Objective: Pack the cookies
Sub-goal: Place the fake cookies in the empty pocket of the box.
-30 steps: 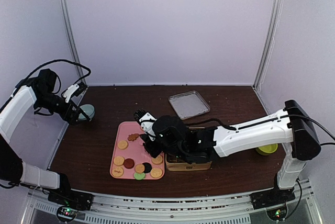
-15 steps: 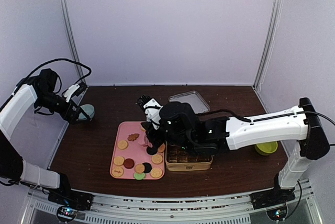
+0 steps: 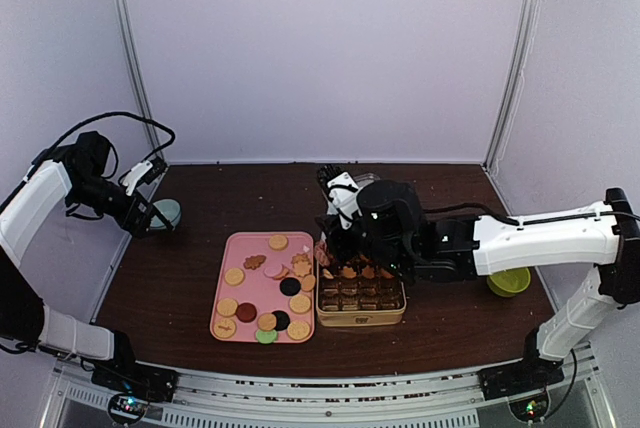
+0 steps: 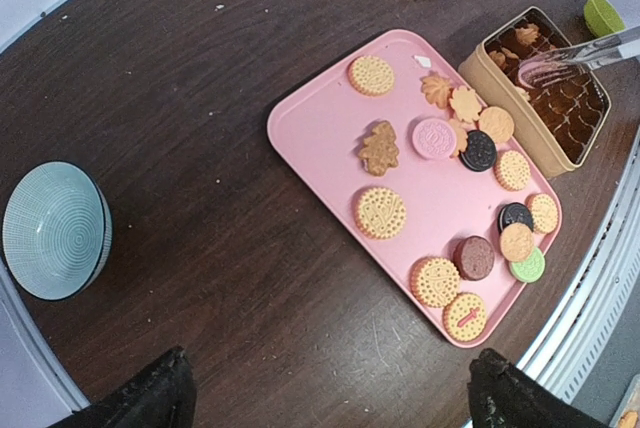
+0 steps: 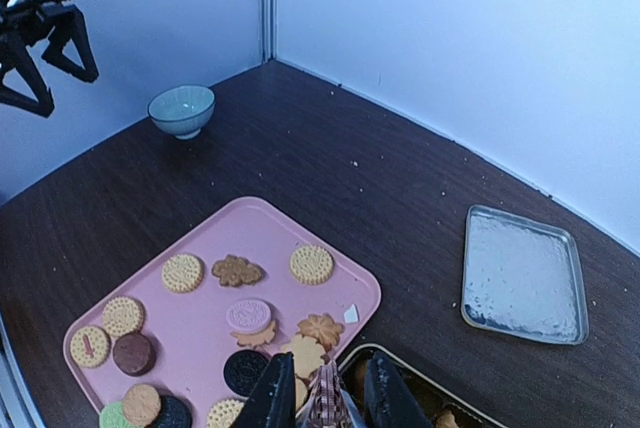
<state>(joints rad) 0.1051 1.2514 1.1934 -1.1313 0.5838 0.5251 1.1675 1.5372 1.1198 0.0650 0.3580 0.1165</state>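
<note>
The cookies (image 4: 381, 212) lie scattered on a pink tray (image 4: 320, 133); most are round and tan, and there are also pink, black, dark red, green and leaf-shaped ones (image 3: 290, 286). A gold tin (image 3: 360, 317) with brown paper cups stands against the tray's right side. My right gripper (image 5: 328, 398) hangs over the tin's far-left corner, shut on a pair of pink-tipped tongs. In the left wrist view the tongs' pink tips sit just above the tin (image 4: 500, 98). High at the far left, my left gripper (image 4: 330, 393) stands open and holds nothing.
A pale blue bowl (image 3: 165, 212) sits at the far left, near the left gripper (image 3: 140, 216). The tin's silver lid (image 3: 361, 199) lies behind the tin. A small green cup (image 3: 510, 284) stands at the right, by the right arm.
My right arm has swung right and back from over the pink tray to the tin's left edge, carrying the pink-tipped tongs. The left arm has not moved.
</note>
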